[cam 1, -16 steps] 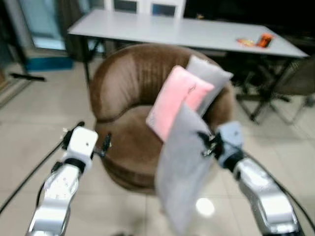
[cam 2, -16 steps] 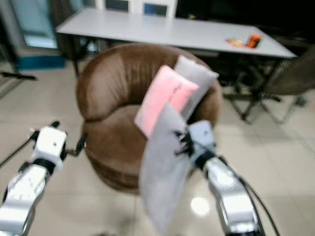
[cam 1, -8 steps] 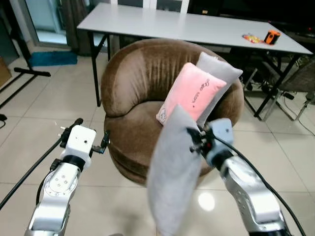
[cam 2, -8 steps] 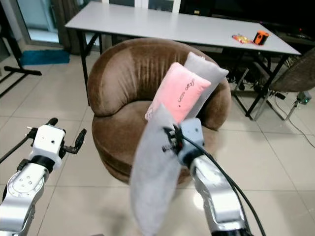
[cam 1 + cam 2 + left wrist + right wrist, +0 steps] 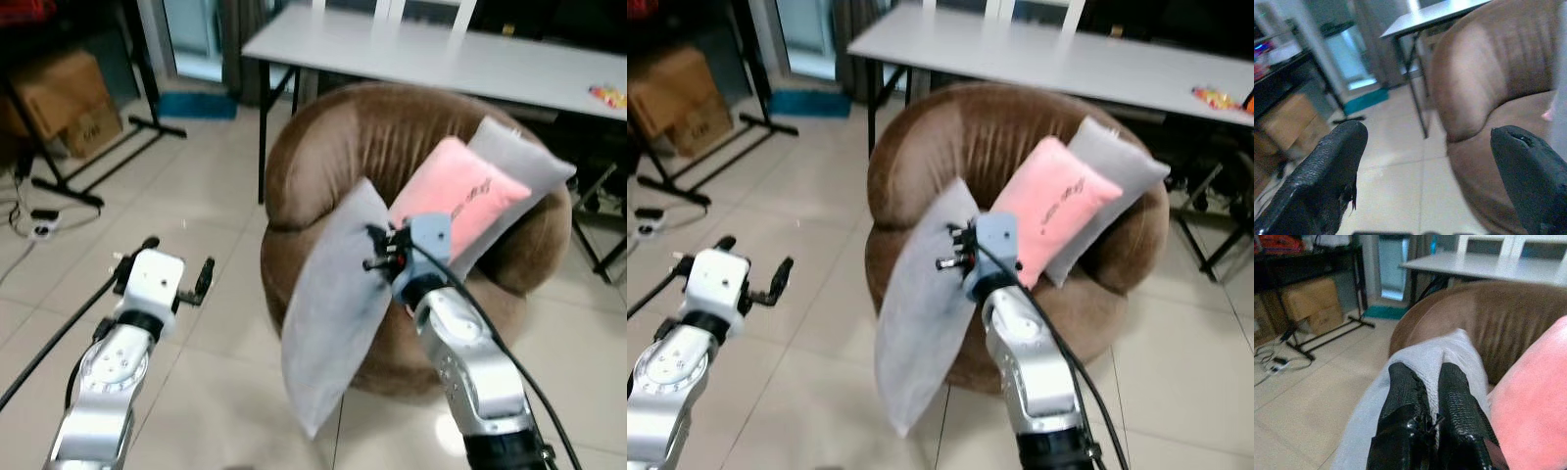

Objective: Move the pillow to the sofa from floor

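**Q:** So where's your pillow sitting relative to the sofa right now?

**A:** Your grey pillow (image 5: 335, 304) is off the floor, hanging in the air right at the front of the round brown sofa (image 5: 333, 166). Its top corner is well above the sofa's seat edge and the rest droops down in front of the sofa's base, above the tiled floor (image 5: 216, 392). It isn't lying on the seat.

**Q:** And what's holding it?

**A:** Your right pincer (image 5: 1431, 382). In the right wrist view you've got the 2 black fingers pressed together on a fold of the grey fabric near the pillow's top edge, so it's pinching the pillow. From the head views that pincer (image 5: 955, 257) is just in front of the sofa's seat.

**Q:** Left arm doing anything?

**A:** Your left pincer (image 5: 176, 266) hovers over the floor, well off to the left of the sofa, fingers spread wide and holding nothing. In the left wrist view you see both fingertips (image 5: 1332, 161) far apart with the sofa's side between them.

**Q:** Anything else on the sofa?

**A:** Yep, 2 more cushions propped on the sofa's right side: a pink pillow (image 5: 460, 201) and a second grey pillow (image 5: 519, 171) leaning behind it. Behind the sofa there's a long white worktop (image 5: 441, 54), and cardboard boxes (image 5: 69, 98) far off to the sofa's left.
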You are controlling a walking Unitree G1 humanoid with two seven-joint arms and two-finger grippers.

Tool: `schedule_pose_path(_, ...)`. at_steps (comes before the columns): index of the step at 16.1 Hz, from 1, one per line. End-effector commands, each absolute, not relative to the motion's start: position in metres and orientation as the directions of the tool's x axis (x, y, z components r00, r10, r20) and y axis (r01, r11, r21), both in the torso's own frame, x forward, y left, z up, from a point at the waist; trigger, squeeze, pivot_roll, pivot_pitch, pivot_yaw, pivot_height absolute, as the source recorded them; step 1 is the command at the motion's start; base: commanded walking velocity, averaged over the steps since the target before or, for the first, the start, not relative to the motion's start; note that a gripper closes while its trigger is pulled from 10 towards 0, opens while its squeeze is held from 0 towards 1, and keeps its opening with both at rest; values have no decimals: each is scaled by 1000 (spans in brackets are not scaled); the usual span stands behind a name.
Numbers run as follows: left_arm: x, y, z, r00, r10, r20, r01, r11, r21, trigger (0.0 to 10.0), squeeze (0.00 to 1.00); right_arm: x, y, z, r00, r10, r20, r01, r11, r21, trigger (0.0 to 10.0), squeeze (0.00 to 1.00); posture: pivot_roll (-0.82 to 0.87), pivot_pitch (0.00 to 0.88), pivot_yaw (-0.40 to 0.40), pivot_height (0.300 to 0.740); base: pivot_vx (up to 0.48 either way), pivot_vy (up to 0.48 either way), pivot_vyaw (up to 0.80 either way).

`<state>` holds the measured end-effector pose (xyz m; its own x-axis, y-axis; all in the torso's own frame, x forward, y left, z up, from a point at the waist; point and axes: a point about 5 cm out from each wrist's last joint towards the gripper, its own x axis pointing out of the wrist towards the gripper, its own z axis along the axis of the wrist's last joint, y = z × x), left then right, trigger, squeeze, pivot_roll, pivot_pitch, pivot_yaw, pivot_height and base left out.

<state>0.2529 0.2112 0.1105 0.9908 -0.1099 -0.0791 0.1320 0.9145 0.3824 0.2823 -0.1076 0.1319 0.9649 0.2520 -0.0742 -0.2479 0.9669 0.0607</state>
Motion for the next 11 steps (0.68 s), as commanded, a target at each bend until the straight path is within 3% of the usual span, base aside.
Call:
schedule_pose_path(1,255,204,113,986,-149,-75,166,904,394,10000,0,286,-116,146,975,220,3,-220,974,63,10000,0,-2,0,-43,740,285,0,0)
schedule_pose_path(9,254,203,112,984,-161,-78,178,899,400,10000,0,287,-106,152,950,309,43,-311,949,47,10000,0,7,0,-55,740,292,0,0)
schedule_pose_path(11,253,204,112,984,-162,-79,180,896,405,10000,0,287,-103,154,936,349,51,-351,935,47,10000,0,13,0,-59,740,292,0,750)
